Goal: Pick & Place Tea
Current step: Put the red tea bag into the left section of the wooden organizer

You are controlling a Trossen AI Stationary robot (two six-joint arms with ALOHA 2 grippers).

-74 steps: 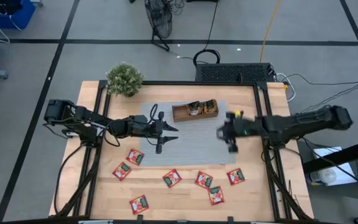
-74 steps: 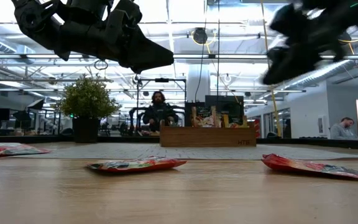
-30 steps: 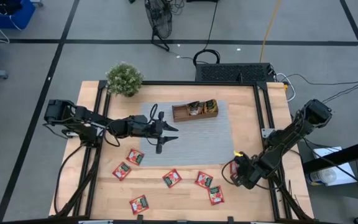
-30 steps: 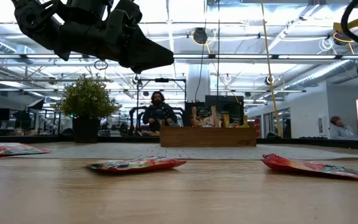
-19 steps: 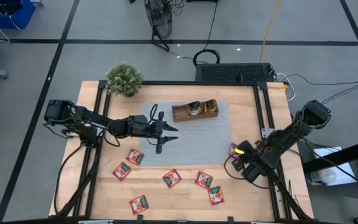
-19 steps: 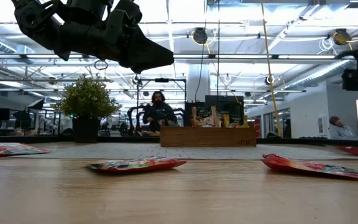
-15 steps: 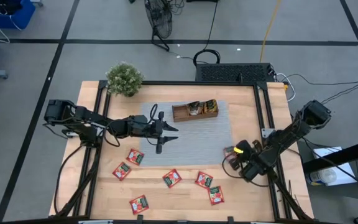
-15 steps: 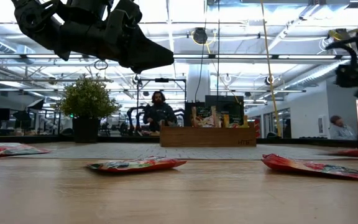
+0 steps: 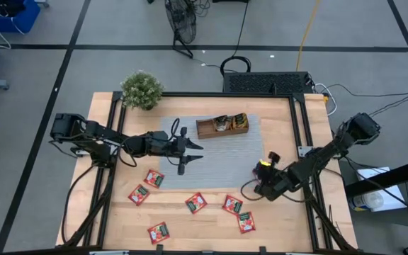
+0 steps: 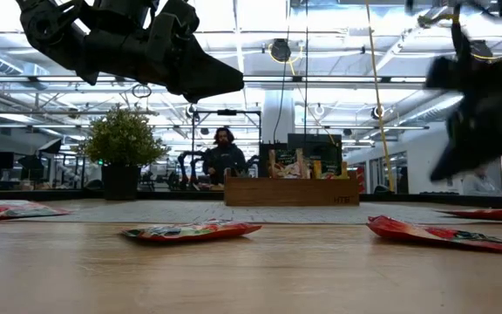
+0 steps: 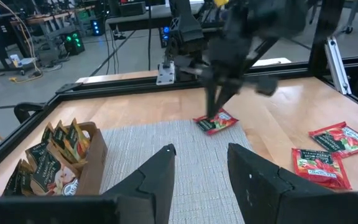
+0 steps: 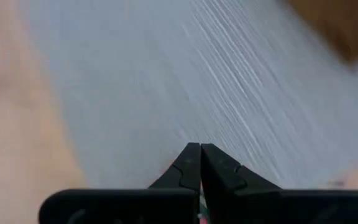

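Right pincer (image 11: 212, 112) moved inward over mat (image 11: 185, 146) edge | shut and empty above red tea packet (image 11: 219, 122)

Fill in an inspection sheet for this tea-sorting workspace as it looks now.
Surface: wooden table with grey mat.
Job's things: six red tea packets on bare wood; wooden tray holds more.
Clutter: potted plant at a corner.
Hands: left hand open above mat; right hand shut and empty above a seventh packet.
Cables: black loops on floor.
Surroundings: seated person beyond table.
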